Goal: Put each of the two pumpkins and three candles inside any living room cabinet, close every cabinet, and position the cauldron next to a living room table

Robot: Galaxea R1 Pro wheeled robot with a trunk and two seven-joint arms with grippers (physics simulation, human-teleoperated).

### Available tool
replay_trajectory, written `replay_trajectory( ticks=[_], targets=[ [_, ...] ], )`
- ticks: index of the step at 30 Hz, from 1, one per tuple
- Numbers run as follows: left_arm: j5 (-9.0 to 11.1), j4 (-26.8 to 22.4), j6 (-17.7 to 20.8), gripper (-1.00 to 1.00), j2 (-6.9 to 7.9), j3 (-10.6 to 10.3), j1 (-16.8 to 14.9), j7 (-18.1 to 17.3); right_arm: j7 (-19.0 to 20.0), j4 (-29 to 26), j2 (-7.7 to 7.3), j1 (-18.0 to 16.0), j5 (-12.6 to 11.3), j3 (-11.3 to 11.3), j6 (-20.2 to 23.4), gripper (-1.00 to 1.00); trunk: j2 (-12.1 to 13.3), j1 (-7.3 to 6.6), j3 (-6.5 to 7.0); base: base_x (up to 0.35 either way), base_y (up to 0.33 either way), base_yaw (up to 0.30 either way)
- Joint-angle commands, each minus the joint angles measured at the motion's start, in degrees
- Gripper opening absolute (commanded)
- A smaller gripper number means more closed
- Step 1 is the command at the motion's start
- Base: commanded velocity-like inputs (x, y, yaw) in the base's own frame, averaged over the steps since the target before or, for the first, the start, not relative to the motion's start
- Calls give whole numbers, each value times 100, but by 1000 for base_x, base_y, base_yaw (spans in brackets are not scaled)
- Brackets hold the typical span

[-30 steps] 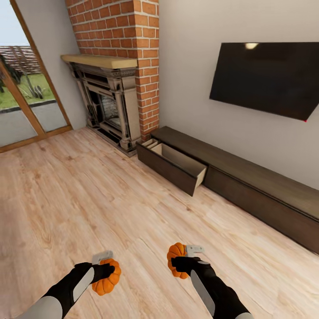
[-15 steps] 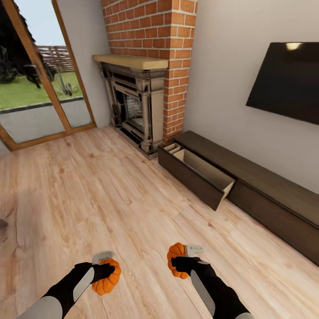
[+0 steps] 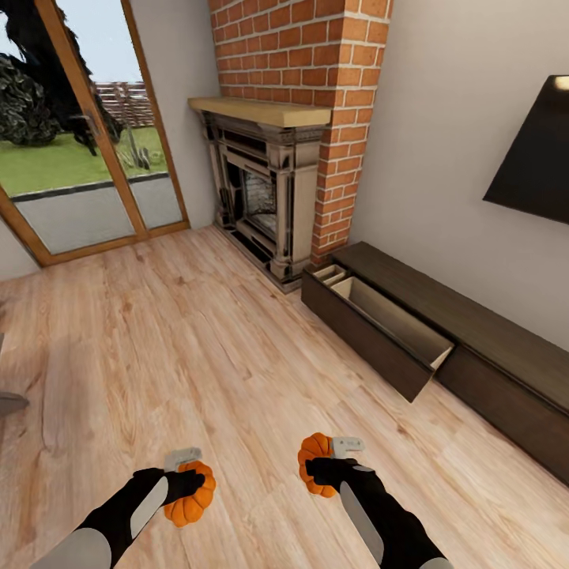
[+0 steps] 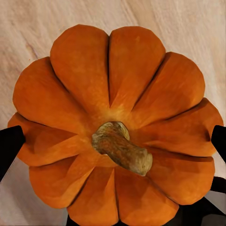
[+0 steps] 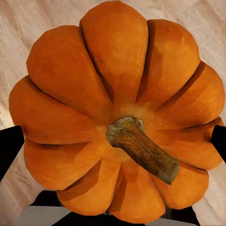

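Note:
My left gripper [image 3: 188,484] is shut on an orange ribbed pumpkin [image 3: 192,496], held low over the wood floor at the head view's bottom left. My right gripper [image 3: 320,466] is shut on a second pumpkin [image 3: 313,452] at bottom centre. Each wrist view looks straight at its pumpkin's stem side, the left one [image 4: 113,127] and the right one [image 5: 117,113], with black fingers [image 4: 9,143] at the sides. The long dark-brown cabinet [image 3: 474,324] runs along the right wall. Its nearest drawer [image 3: 379,332] stands pulled open with a pale interior.
A brick chimney with a stone fireplace [image 3: 269,190] stands left of the cabinet's end. A black TV [image 3: 537,158] hangs on the wall above it. A glass door [image 3: 71,134] to a garden is at the far left. Bare wood floor [image 3: 197,348] lies between me and the drawer.
The whole view has swung left: fireplace, cabinet and TV slid to the right in the picture, and more of the glass door shows. Both grippers still hold their pumpkins as before.

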Motion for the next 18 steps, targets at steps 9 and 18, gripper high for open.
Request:
replay_trajectory(
  ticks=[9,18],
  targets=[
    [57,-13,21,-100,8,-46,-3,56,-42,-14,-7,-5,-63,18,-13,-100,-11,6,-10,335,102,1],
    [58,-11,21,-100,8,-46,-3,56,-21,-10,-29,-5,-72,358,-204,-100,-11,6,-10,335,102,0]
  ],
)
